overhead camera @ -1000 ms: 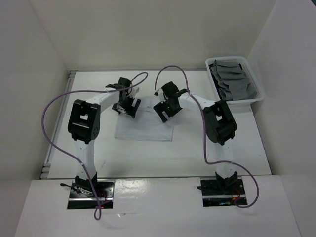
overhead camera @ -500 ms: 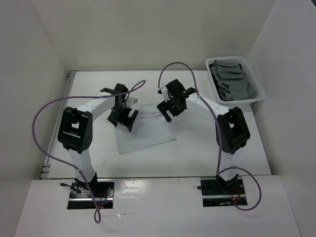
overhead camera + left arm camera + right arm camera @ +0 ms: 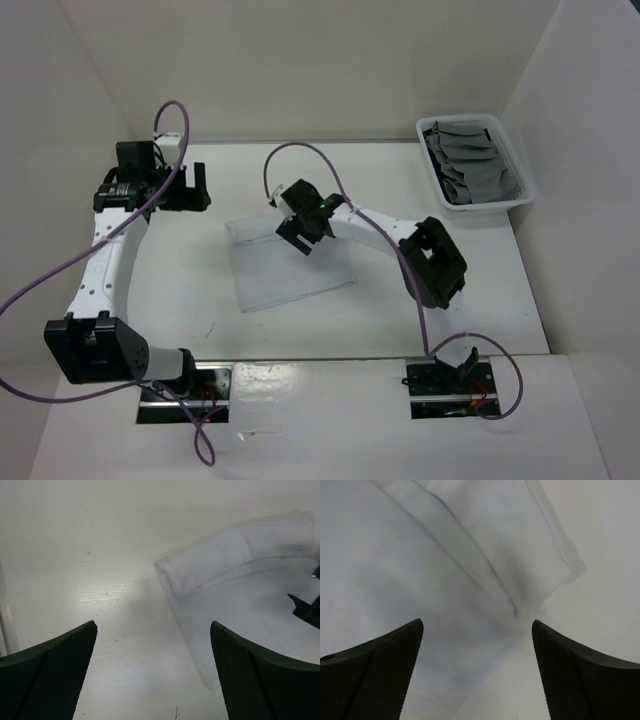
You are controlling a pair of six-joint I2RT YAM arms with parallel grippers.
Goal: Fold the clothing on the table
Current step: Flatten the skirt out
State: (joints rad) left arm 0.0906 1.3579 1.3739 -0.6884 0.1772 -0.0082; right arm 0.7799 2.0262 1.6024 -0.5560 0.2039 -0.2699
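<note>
**Limp garment askew, both grippers empty**

The thin, pale white rectangular garment (image 3: 290, 265) lies flat in the middle of the white bench (image 3: 404, 316). It looks limp and light, so I judge a corner or hem the best place to pinch it. My right gripper (image 3: 300, 232) hovers over its far part, spread wide and empty. My left gripper (image 3: 185, 190), equally wide and empty, has swung far left since a second ago. The garment has turned askew.

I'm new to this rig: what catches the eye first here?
A white cloth lies in the middle of the table, the right hand open over it. The left hand hangs open at the far left, and a bin of grey cloths sits in the far right corner.
</note>
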